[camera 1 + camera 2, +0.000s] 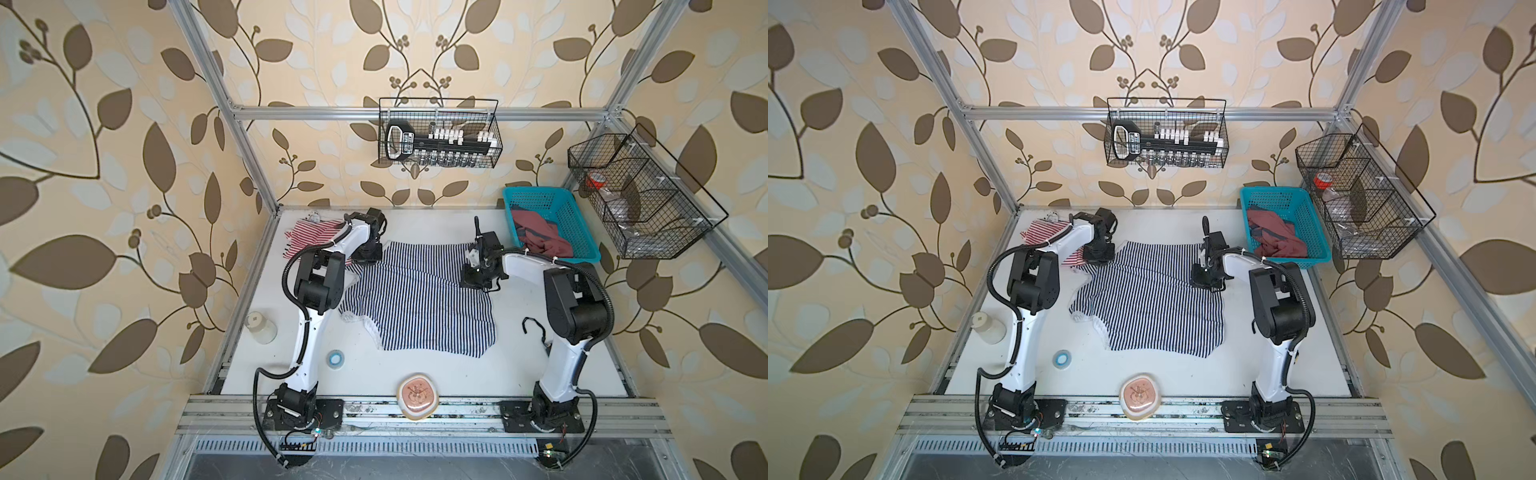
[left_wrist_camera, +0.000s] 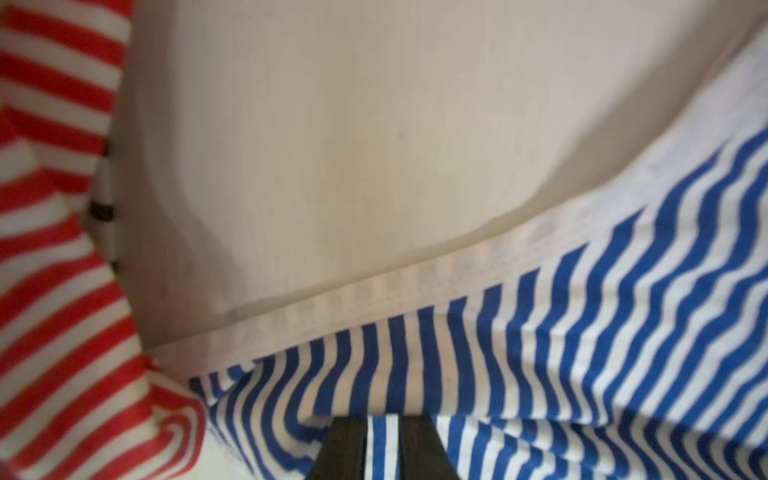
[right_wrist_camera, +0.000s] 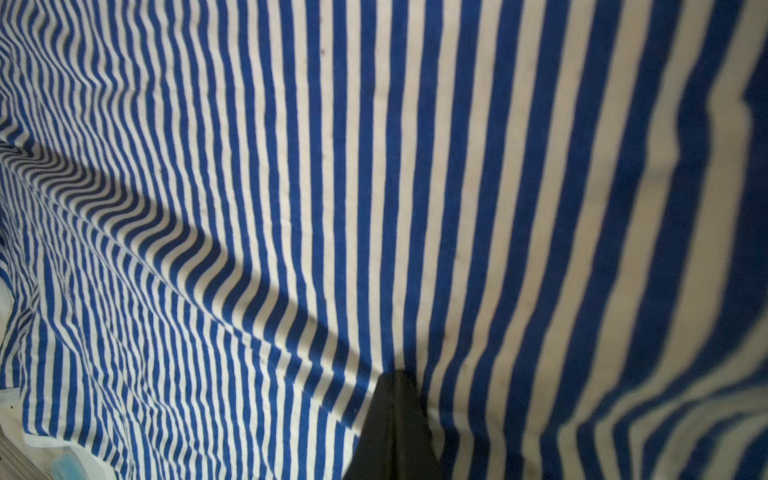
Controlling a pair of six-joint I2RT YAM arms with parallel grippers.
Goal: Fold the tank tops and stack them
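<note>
Left claw (image 2: 382, 451), jaws barely parted, rests at the trimmed edge of the navy tank top (image 1: 415, 299), spread across the surface (image 1: 457, 374); right claw (image 3: 395, 424), closed, apparently pinches a ridge of its cloth. Limp, light knit, best held at corners. The red tank top (image 1: 307, 239) lies bunched alongside.

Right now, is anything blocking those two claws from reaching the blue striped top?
Nothing visible does. Both sit right on the navy-and-white tank top: the left gripper has its cloth showing between the fingers, and the right gripper is shut on a ridge of it.
</note>
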